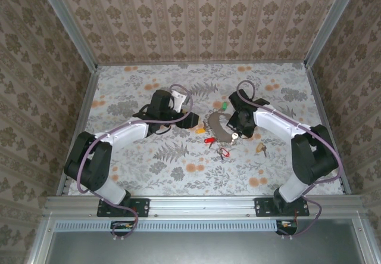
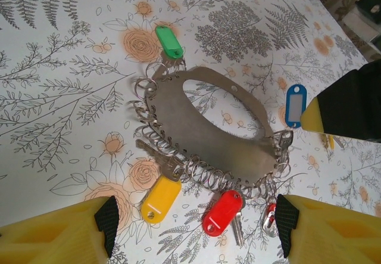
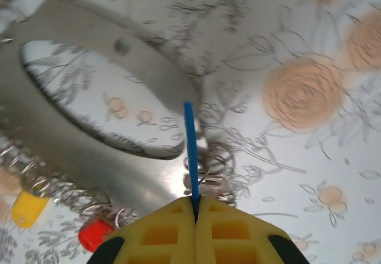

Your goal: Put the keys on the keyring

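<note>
The keyring is a curved grey metal plate lined with wire rings, lying flat on the flowered table. Green, yellow and red keys hang from its rings. My left gripper hovers open to the left of the ring, holding nothing. My right gripper is shut on the blue key, which stands edge-on over the ring's end. From above, both grippers flank the keyring.
A small brass-coloured piece lies on the table right of the keyring, near the right arm. Another small reddish key lies just in front of the ring. Patterned walls close in the table on three sides.
</note>
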Controlling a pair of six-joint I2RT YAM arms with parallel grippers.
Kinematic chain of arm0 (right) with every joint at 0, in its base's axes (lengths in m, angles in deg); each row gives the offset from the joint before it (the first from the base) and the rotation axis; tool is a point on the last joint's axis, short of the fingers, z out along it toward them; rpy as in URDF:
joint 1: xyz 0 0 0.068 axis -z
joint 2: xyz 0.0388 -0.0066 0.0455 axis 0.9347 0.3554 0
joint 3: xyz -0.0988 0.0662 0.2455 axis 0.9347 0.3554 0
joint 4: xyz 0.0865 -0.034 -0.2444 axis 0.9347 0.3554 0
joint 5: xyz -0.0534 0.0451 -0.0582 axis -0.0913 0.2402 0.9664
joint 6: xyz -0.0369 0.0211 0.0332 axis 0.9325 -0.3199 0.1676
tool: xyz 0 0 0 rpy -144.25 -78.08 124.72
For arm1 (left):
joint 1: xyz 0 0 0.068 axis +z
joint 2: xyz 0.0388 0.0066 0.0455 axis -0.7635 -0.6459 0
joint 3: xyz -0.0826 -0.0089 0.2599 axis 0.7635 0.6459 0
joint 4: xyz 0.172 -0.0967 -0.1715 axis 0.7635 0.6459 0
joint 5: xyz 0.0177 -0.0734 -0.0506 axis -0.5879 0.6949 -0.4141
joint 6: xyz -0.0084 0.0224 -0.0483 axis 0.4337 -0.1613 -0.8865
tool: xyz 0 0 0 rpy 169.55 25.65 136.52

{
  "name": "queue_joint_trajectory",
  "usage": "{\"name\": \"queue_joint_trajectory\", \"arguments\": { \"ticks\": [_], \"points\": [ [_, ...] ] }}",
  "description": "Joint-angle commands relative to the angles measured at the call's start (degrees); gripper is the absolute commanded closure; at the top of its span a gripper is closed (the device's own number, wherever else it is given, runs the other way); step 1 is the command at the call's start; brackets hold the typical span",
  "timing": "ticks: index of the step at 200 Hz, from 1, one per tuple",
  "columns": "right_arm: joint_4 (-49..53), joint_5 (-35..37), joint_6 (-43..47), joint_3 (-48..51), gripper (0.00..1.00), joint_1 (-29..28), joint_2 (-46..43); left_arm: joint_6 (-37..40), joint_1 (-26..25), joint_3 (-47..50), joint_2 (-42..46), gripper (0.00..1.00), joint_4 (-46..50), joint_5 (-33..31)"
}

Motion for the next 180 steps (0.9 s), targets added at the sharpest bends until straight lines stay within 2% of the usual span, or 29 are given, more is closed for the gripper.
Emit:
{"name": "queue_joint_trajectory", "arguments": {
  "ticks": [1, 33, 74, 107, 119, 131, 134, 149, 163, 180],
  "points": [
    [-7.7, -3.1, 13.1, 0.9, 1.0, 0.0, -5.6, -0.5, 0.9, -0.5, 0.0, 0.27, -2.1, 1.8],
    [-11.9, -7.8, 29.6, -0.6, 1.0, 0.0, -9.1, -0.9, 4.2, -3.0, 0.2, 0.26, -3.2, 3.4],
    [-9.9, -16.5, 42.7, -7.3, 1.0, -0.3, -9.1, -2.2, 6.4, -7.7, 0.1, 0.26, -3.3, 6.9],
    [-9.2, -22.2, 50.2, -11.3, 1.0, -0.8, -9.1, 4.4, 6.3, -7.2, 1.5, 0.25, -6.2, 8.8],
    [-8.6, -22.7, 51.8, -12.5, 1.0, -0.8, -8.9, 9.7, 6.4, -5.4, 2.7, 0.23, -8.9, 12.2],
    [-8.6, -23.5, 53.1, -13.5, 1.0, -0.8, -8.4, 18.8, 6.4, -4.1, 3.7, 0.23, -9.2, 16.1],
    [-8.6, -23.8, 53.4, -13.7, 1.0, -0.8, -8.2, 21.4, 7.9, -3.8, 3.9, 0.23, -9.1, 17.6],
    [-6.7, -24.8, 54.3, -14.6, 1.0, -0.8, -7.3, 33.4, 9.2, -2.0, 4.7, 0.22, -8.5, 24.4],
    [-6.4, -25.7, 54.6, -15.3, 1.0, -0.9, -6.8, 44.2, 10.2, -0.6, 4.9, 0.22, -6.4, 29.6],
    [-6.3, -27.3, 54.6, -15.8, 1.0, -0.9, -6.6, 51.2, 11.1, -1.2, 3.7, 0.22, -1.3, 32.6]
  ]
}}
